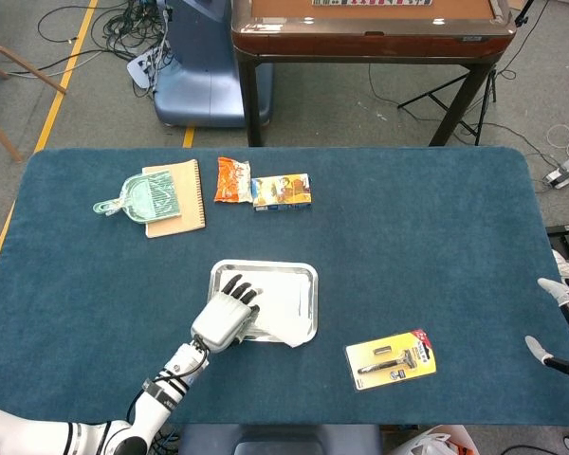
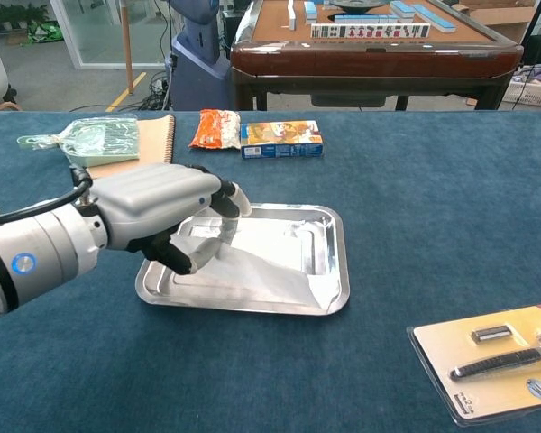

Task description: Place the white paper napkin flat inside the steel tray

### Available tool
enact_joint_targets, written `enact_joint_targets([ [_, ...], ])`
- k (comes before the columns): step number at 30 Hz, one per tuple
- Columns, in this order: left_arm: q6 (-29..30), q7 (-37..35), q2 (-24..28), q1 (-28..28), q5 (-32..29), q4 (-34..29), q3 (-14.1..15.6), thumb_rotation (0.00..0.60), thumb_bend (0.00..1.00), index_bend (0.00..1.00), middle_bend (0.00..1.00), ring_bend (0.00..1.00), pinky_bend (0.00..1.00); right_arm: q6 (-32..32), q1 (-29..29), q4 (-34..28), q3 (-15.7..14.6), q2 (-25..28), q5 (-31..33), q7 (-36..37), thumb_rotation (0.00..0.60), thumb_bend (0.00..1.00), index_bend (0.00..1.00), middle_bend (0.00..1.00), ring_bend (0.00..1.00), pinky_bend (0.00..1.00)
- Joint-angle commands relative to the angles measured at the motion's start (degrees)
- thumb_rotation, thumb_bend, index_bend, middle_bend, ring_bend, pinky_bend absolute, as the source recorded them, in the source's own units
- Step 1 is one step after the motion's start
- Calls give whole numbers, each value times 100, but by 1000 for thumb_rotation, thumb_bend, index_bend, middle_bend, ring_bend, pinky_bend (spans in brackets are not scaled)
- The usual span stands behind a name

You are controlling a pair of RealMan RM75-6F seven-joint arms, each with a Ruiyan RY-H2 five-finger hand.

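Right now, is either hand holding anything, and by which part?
The left hand pinches the white napkin by its near-left edge, over the steel tray. The right hand holds nothing.

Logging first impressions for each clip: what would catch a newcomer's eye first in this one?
The left hand draws the eye first, over the near left part of the steel tray at the table's middle, fingers on the white napkin inside it. The napkin's right corner rides up over the tray's rim. Next, the razor pack lying near the front right edge.
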Motion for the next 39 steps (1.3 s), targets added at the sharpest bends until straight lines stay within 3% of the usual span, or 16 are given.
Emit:
enact_joint_targets([
  [1, -57, -49, -70, -49, -61, 83, -19, 600, 542, 559, 191, 130, 45, -6, 1, 2, -1, -4, 4, -1, 600, 235, 164, 198, 96, 106],
  [6, -114, -94, -105, -110, -111, 167, -21, 600, 540, 522, 191, 118, 43, 11, -15, 6, -1, 3, 10, 7, 600, 235, 164, 198, 96, 106],
  [12, -132, -132, -3, -125, -94, 91, 56, 600, 537, 379, 190, 91, 38, -14, -11, 27, -3, -7, 17, 26, 600, 236, 164, 198, 96, 106],
  [19, -168, -142, -70, -182, -53, 148, 119, 600, 439, 228, 151, 60, 38, -15, 3, 32, 3, -17, -5, 27, 600, 236, 164, 197, 96, 106],
  [24, -266, -89, -42, -232, -113, 159, 186, 600, 407, 211, 125, 38, 34, 16, -23, 19, 2, 2, 7, 25, 600, 235, 164, 198, 96, 106],
  [28, -449, -136, 91, -318, -176, 169, 193, 600, 399, 274, 95, 3, 0, 21, -31, 26, -4, -8, 2, 30, 600, 236, 164, 197, 96, 106],
  [30, -511, -182, 137, -356, -221, 190, 167, 533, 398, 290, 91, 0, 0, 21, -31, 34, -3, -17, 2, 38, 600, 236, 164, 197, 96, 106],
  [31, -515, -194, 145, -373, -222, 219, 146, 436, 398, 292, 90, 0, 0, 22, -32, 39, -3, -20, 1, 41, 600, 236, 164, 197, 96, 106],
  [32, -507, -217, 144, -386, -215, 257, 119, 271, 398, 300, 90, 1, 0, 22, -32, 43, -3, -22, 0, 42, 600, 236, 164, 197, 96, 106],
  [33, -490, -281, 136, -397, -189, 310, 75, 149, 398, 310, 94, 12, 0, 23, -32, 45, -4, -22, -2, 47, 600, 236, 164, 197, 97, 106],
  [34, -484, -353, 134, -407, -154, 357, 39, 71, 398, 320, 112, 35, 0, 26, -33, 46, -3, -20, -5, 50, 600, 236, 164, 197, 96, 106],
  [35, -481, -418, 139, -418, -114, 411, 7, 23, 398, 332, 156, 81, 0, 31, -34, 47, -2, -19, -7, 51, 600, 235, 164, 197, 96, 106],
  [37, -473, -535, 176, -453, 13, 537, -55, 0, 398, 351, 302, 218, 39, 43, -38, 45, 0, -12, -12, 53, 600, 235, 164, 197, 96, 106],
  [39, -477, -601, 243, -486, 87, 618, -103, 0, 398, 364, 461, 373, 242, 47, -42, 46, 0, -8, -12, 58, 600, 235, 164, 197, 96, 106],
])
